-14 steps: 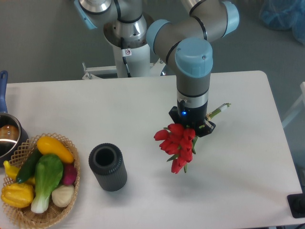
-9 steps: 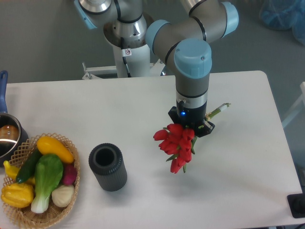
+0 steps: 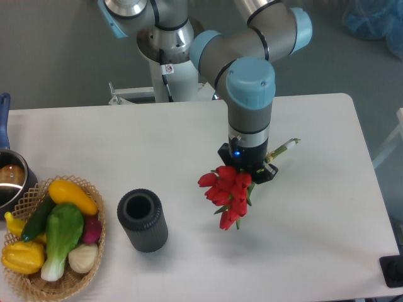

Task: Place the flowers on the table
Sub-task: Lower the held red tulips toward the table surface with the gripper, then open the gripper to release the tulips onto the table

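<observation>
The flowers (image 3: 227, 192), a bunch of red tulips with green leaves, hang in my gripper (image 3: 250, 170) above the white table (image 3: 157, 145). The red heads point down and to the left; the pale green stems (image 3: 283, 148) stick out to the upper right of the gripper. The gripper is shut on the bunch near its middle, seen from above, with its fingers mostly hidden under the wrist. The bunch is right of the table's centre.
A black cylinder (image 3: 142, 221) stands upright left of the flowers. A wicker basket (image 3: 53, 239) of vegetables sits at the front left edge. A metal pot (image 3: 9, 179) is at the far left. The robot base (image 3: 167, 63) stands behind the table.
The gripper and the flowers have shifted slightly to the left. Nothing else has moved.
</observation>
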`<state>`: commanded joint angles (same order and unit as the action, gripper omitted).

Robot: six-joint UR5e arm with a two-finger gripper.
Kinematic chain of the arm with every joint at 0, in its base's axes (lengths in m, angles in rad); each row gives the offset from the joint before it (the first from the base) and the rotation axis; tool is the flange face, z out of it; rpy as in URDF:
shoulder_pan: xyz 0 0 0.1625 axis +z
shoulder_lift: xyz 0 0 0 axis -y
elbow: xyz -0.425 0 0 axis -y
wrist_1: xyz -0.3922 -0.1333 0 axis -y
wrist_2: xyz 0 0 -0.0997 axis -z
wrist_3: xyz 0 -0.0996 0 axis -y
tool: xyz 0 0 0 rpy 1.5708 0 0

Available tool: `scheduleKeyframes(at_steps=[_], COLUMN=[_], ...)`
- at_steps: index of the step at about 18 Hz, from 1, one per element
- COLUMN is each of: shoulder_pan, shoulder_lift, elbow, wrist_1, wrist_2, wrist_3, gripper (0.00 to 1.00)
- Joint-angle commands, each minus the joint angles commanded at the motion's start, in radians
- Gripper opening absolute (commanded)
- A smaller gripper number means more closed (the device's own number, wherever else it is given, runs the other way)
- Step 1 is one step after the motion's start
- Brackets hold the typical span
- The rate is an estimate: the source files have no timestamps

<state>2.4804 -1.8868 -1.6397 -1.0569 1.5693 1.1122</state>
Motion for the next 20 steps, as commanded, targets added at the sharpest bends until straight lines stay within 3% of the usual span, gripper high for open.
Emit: scheduleKeyframes(at_steps=[2,5,6,7,8,13,15,20], shoulder_pan=[-0.002,-0.014,-0.014,-0.014,-0.015,-0.014,-0.012,0.009], shoulder_lift=[-0.003,-0.008,-0.014,-0.014,-0.014,-0.014,-0.014,0.002], elbow=[-0.014,-0.017,-0.017,-0.017,-0.017,-0.025,-0.025,-0.022], wrist_1=[0.000,0.000,0.000,0.005,0.005,0.018,0.070,0.072], wrist_2=[0.000,0.000,-0.005,-0.006,-0.006,-0.009,-0.005,-0.002], wrist_3=[0.000,-0.005,-0.005,-0.005,-0.005,-0.005,-0.005,0.003], gripper=[0.39,0.47,0.64,0.96,1.00,1.00,1.00,1.00])
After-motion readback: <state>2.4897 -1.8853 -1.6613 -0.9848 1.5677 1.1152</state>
